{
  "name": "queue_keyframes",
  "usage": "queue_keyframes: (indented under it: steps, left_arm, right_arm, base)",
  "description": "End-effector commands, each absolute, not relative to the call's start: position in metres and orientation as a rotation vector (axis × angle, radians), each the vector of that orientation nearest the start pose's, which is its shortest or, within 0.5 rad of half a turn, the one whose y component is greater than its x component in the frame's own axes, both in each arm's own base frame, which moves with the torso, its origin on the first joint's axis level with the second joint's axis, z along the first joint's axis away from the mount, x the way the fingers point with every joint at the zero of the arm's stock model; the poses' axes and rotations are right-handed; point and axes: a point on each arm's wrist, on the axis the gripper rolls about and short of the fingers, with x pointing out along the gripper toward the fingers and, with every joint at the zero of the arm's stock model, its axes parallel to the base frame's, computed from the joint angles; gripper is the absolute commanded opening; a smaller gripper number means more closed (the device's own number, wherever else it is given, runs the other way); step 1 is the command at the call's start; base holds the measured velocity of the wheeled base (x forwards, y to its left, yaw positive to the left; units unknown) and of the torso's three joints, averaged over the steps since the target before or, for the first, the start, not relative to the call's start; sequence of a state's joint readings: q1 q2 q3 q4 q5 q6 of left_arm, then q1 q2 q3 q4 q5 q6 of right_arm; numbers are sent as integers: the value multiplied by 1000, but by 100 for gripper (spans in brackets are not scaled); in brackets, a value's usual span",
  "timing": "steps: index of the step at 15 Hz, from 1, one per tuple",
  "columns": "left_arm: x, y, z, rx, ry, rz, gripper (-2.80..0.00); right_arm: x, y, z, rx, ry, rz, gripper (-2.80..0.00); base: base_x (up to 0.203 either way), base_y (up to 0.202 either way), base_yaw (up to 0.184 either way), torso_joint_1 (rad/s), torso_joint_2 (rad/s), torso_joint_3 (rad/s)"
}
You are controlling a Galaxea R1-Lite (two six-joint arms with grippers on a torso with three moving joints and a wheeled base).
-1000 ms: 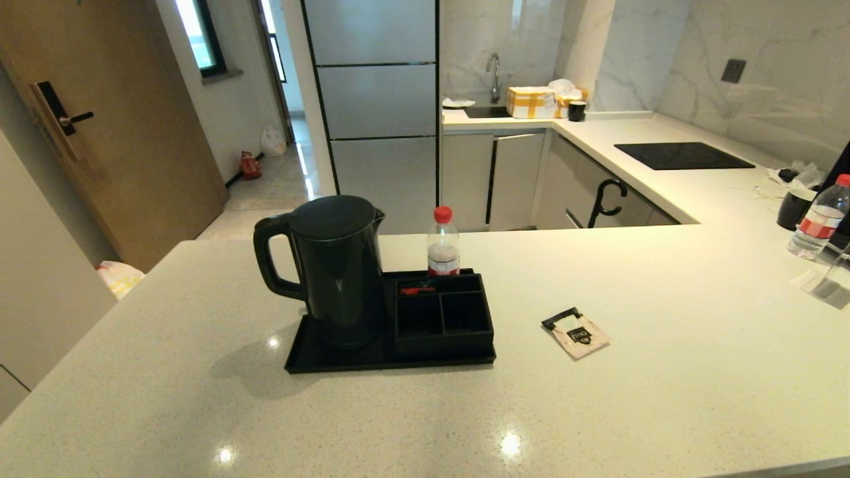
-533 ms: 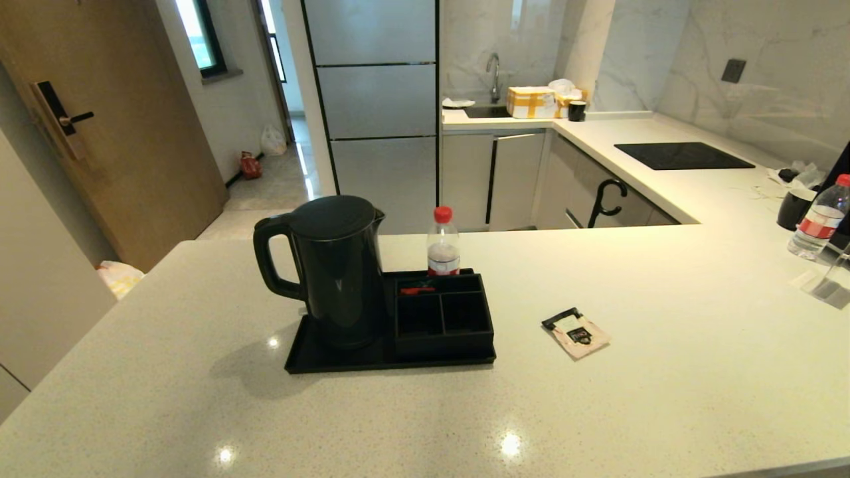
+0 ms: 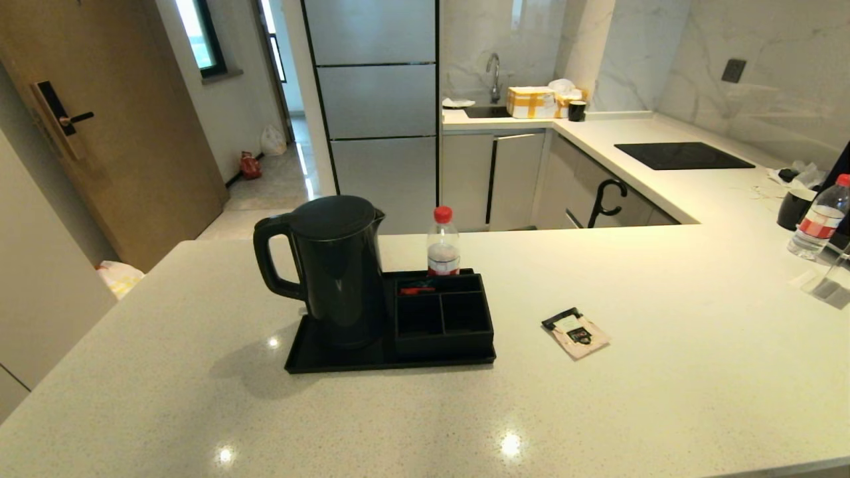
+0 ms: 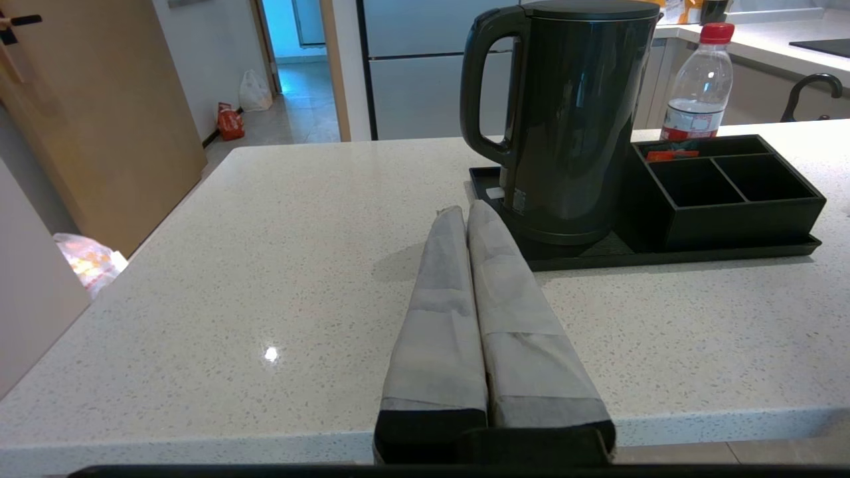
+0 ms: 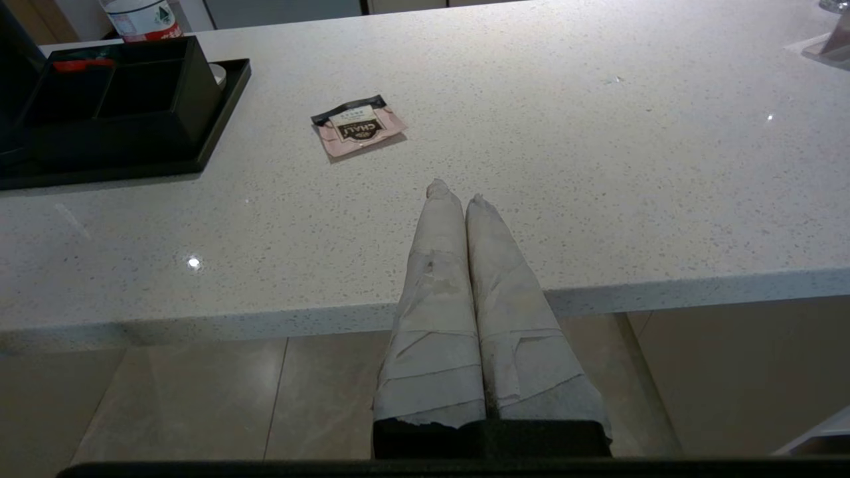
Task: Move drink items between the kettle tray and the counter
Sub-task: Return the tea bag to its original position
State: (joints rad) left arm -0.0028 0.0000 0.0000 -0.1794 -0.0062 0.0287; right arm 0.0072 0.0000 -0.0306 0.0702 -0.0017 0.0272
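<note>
The tall black kettle [image 3: 332, 269] stands on its base at the left of the black tray [image 3: 319, 358], beside the three-compartment box [image 3: 443, 317]. The pale-pink sachet [image 3: 576, 332] lies flat on the off-white counter [image 3: 664, 299], to the right of the tray. Neither arm shows in the head view. My left gripper [image 4: 467, 211] is shut and empty near the counter's front edge, short of the kettle [image 4: 571, 119]. My right gripper [image 5: 457, 191] is shut and empty at the front edge, short of the sachet [image 5: 357, 124].
A clear red-capped bottle [image 3: 443, 243] stands just behind the tray, and a small red item [image 3: 417, 290] lies in the box's back compartment. Far right on the counter are another bottle [image 3: 820, 219], a black cup [image 3: 795, 208] and a clear stand [image 3: 830, 282].
</note>
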Motion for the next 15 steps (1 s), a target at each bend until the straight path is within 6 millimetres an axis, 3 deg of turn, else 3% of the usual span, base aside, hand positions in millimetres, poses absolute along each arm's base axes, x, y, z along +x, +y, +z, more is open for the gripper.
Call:
queue_keyframes:
  steps: [1,13,14,15]
  left_arm:
    - [-21,0,83,29,-143,-6,-280]
    - [-21,0,83,28,-143,-6,-280]
    - [-21,0,83,28,-143,-6,-280]
    - [-21,0,83,28,-143,-6,-280]
  right_arm:
    - [-25,0,77,27,41,6,-280]
    - [-26,0,77,15,43,0,-280]
    - [-26,0,81,16,42,-4,-280]
    - [-27,-1,96,18,28,-9,-280]
  base:
    - [0,0,0,0,0,0]
    - [0,0,0,0,0,0]
    - [0,0,0,0,0,0]
    - [0,0,0,0,0,0]
